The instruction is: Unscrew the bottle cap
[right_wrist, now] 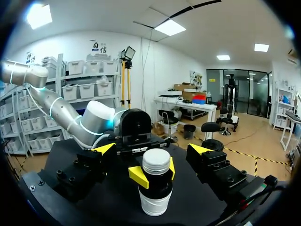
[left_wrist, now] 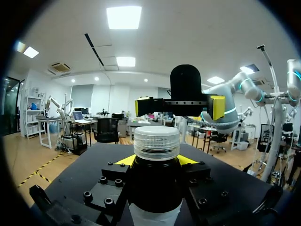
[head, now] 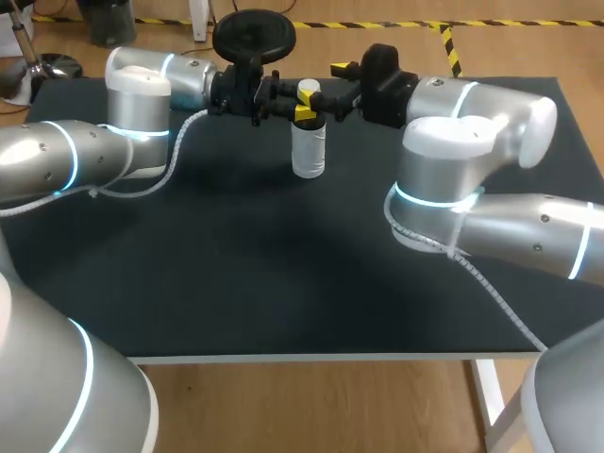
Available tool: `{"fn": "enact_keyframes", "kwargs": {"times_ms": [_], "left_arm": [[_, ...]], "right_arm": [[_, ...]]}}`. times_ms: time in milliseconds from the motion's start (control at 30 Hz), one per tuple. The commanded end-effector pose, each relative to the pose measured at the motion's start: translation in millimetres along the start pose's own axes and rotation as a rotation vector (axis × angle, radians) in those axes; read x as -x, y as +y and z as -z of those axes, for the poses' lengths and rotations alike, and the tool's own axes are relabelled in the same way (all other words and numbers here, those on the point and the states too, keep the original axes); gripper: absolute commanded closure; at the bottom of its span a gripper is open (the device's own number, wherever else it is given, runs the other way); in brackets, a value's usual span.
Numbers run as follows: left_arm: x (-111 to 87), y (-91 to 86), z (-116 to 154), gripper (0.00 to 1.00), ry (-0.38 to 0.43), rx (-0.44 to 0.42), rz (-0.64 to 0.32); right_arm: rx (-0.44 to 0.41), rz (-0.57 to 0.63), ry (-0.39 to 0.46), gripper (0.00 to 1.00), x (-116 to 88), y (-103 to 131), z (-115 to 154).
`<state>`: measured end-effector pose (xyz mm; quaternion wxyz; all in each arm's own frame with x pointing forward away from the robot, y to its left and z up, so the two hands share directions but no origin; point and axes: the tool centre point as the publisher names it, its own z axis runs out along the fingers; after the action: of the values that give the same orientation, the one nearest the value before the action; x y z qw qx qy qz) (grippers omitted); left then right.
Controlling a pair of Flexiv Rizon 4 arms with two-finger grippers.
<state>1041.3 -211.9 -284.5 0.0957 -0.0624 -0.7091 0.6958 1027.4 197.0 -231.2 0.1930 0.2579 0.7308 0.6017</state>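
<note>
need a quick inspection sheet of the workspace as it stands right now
surface: black table, matte top
job's things: bottle upright towards the far edge, white cap on
clutter: nothing seen
grippers: left gripper shut on the bottle's neck, just below the cap; right gripper open, facing the cap, not touching it
cables: left arm's cable ribbed, looping beside the arm; right arm's cable ribbed, trailing along the arm
surroundings: nothing seen reaching over the table

A black-topped table is shown. One bottle is stood upright on it, towards the far edge and midway across.
</note>
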Motion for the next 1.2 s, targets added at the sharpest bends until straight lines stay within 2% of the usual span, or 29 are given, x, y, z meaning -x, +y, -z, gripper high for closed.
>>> {"fn": "enact_keyframes", "kwargs": {"times_ms": [33,200,533,1200], "left_arm": [[2.1,0.6,-0.3,1.00,0.004,-0.001,0.001],[2.1,0.6,-0.3,1.00,0.004,-0.001,0.001],[2.1,0.6,-0.3,1.00,0.004,-0.001,0.001],[2.1,0.6,-0.3,1.00,0.004,-0.001,0.001]], "right_arm": [[0.002,0.000,-0.001,0.00,-0.4,-0.6,-0.1],[0.032,-0.023,-0.037,0.00,3.7,-3.6,-8.7],[0.036,-0.028,-0.027,0.00,8.4,-5.8,-25.3],[0.035,-0.040,-0.021,0.00,16.6,-12.0,-36.8]]}}
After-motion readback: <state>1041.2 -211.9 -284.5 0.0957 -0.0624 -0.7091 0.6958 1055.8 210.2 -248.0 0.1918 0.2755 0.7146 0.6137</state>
